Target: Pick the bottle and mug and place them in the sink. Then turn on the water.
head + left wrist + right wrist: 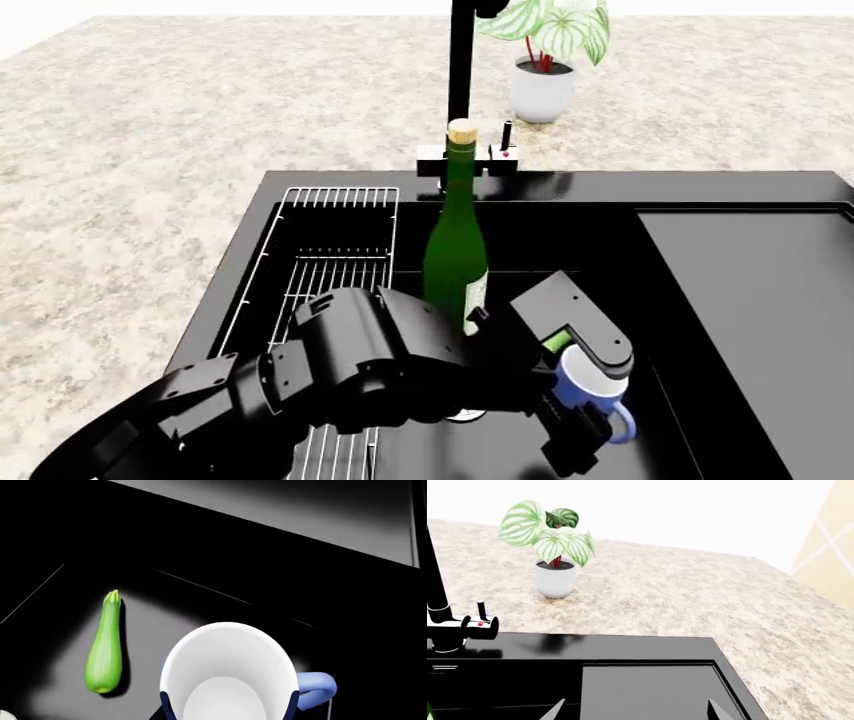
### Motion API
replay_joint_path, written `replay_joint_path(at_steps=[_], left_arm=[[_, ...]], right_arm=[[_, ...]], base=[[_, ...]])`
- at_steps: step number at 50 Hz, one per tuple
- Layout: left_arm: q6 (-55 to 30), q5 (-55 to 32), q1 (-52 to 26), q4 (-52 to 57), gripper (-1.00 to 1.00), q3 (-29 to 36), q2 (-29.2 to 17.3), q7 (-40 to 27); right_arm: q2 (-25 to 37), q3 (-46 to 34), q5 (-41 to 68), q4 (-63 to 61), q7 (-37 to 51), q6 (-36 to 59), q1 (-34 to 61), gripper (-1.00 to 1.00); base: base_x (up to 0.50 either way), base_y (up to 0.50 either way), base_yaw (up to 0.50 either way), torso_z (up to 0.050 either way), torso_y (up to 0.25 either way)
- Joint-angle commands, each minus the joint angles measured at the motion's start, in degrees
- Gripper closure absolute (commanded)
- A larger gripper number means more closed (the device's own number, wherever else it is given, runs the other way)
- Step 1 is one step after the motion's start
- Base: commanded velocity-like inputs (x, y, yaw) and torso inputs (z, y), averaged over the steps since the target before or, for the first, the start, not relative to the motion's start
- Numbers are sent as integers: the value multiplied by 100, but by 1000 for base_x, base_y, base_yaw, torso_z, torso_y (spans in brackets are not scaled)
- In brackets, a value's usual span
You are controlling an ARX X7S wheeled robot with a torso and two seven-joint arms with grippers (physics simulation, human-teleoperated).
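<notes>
Blue and white, the mug (589, 387) sits clamped in the left gripper (577, 400), whose dark fingers (165, 706) press against the rim on opposite sides. The mug is upright, its white inside bare, its loop handle (317, 689) sticking out away from the arm. It is inside the basin of the sink (320, 184), toward the drainboard (747, 300) side; whether it touches the floor of the basin cannot be told.

To the left of the mug in the left wrist view, a zucchini (105, 645) lies flat on the black basin floor, just beside the mug and apart from it. In the head view only a sliver of green shows behind the gripper.

The bottle (457, 250) stands upright in the basin, just behind the left arm, its cork in line with the faucet (462, 70). A white wire rack (320, 270) lies along the basin's left part.

The right gripper (635, 711) shows only as two finger tips at the edge of its wrist view, set well apart, with nothing between them; it is over the drainboard. Beyond it, a potted plant (554, 555) stands on the speckled counter (694, 595).
</notes>
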Motion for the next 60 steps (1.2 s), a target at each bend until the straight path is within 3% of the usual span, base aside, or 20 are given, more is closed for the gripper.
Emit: replay_joint_path(at_steps=[1,51,52,60], left_arm=[[102,47,120,-110,100,132,0,-48],[107,96,341,-361,100,624,64,29],[109,95,342,-367,-100,631,68,34],[121,74,329,-413,-100,647,65,58]], right_arm=[[8,38,16,5,18,-8,-32,-100],[9,228,56,68,67,77,-133,-100],[9,233,56,72,65,80,-133,-100],[9,258,68,68,85,78,-156,-100]], base=[[0,0,0,0,0],[0,0,0,0,0],[0,0,0,0,0],[0,0,0,0,0]])
